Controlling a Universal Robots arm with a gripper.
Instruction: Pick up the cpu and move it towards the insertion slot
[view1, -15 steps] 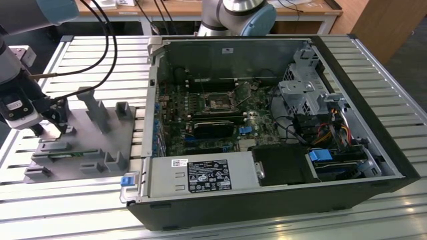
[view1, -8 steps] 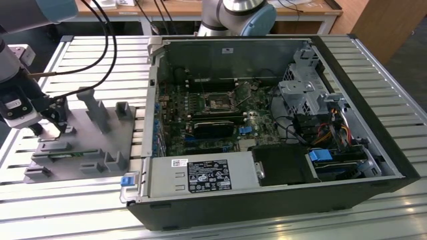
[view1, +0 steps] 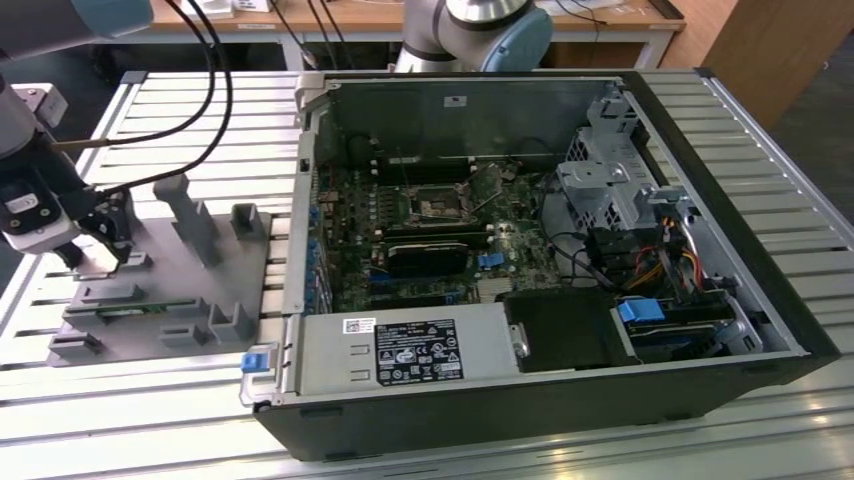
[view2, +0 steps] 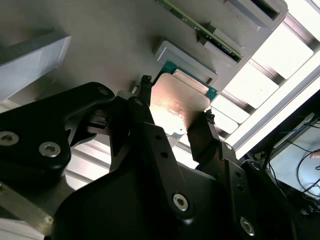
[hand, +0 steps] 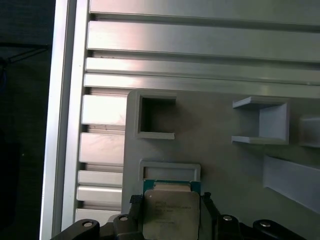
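Note:
The cpu (view2: 176, 111) is a thin square chip with a silvery top and a green edge. It sits between my two black fingertips (view2: 145, 85) in both wrist views, just in front of a shallow grey recess (hand: 170, 169) of the fixture. My gripper (view2: 176, 100) (hand: 170, 199) is shut on the cpu's two opposite sides. In the exterior view my gripper (view1: 104, 245) hangs low over the grey fixture plate (view1: 174, 290) at the exterior view's left. The insertion slot (view1: 438, 205), a square socket with a dark centre, lies on the motherboard inside the open computer case, well to the exterior view's right.
The open computer case (view1: 747, 260) has tall black walls around the motherboard. Grey upright blocks (view1: 187, 215) rise from the fixture plate, and a green memory stick (view1: 127, 310) lies in it. Black cables (view1: 214, 90) hang above the slatted aluminium table (view1: 147, 400).

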